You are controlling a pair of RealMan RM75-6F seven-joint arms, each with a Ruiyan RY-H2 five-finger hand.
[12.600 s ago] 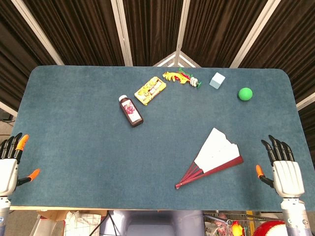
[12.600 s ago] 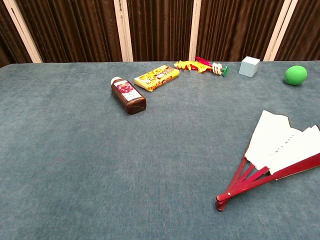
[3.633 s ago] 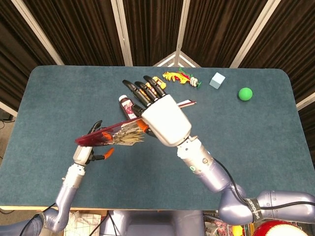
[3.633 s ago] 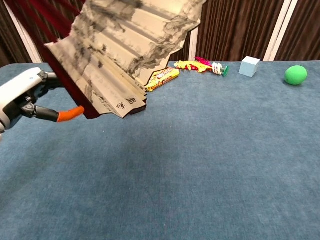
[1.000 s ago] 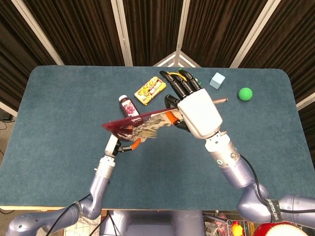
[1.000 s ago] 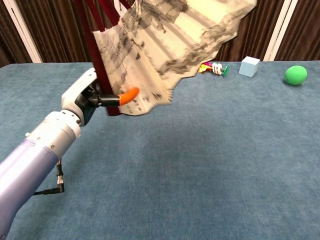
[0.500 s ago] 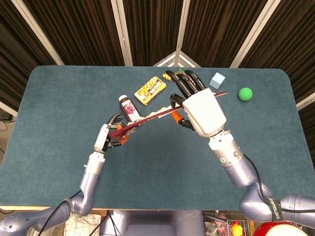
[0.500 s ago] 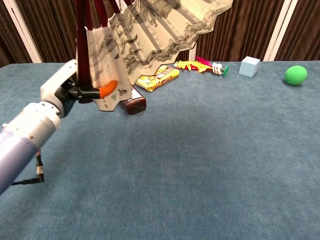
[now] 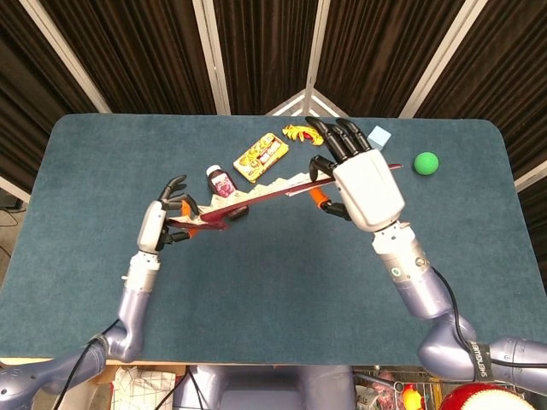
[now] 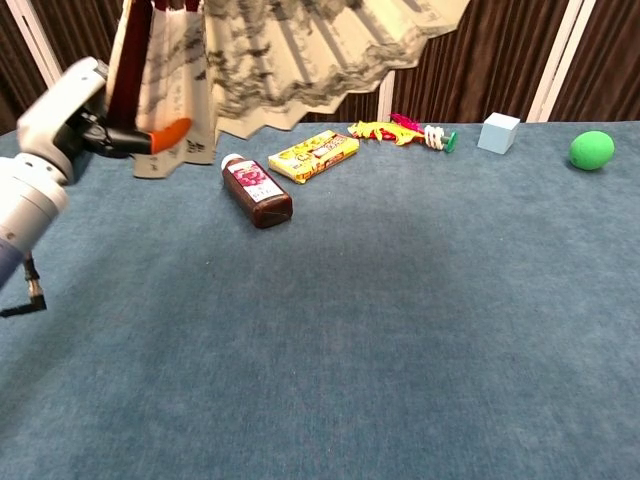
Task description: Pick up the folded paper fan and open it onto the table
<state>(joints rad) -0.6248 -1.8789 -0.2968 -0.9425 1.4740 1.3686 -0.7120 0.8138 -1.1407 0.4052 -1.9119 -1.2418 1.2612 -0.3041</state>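
The paper fan is held above the table, spread out and seen edge-on in the head view as a thin red and cream line. In the chest view its ink-painted cream leaf fans across the top of the frame. My left hand grips the dark red guard stick at the fan's left end. My right hand holds the right end, palm away from the head camera, and is out of the chest view.
On the blue table lie a dark bottle, a yellow box, a yellow-red toy, a pale blue cube and a green ball, all along the far half.
My left hand has swung left with its guard stick while the right hand drifted slightly right, spreading the fan wider above the table.
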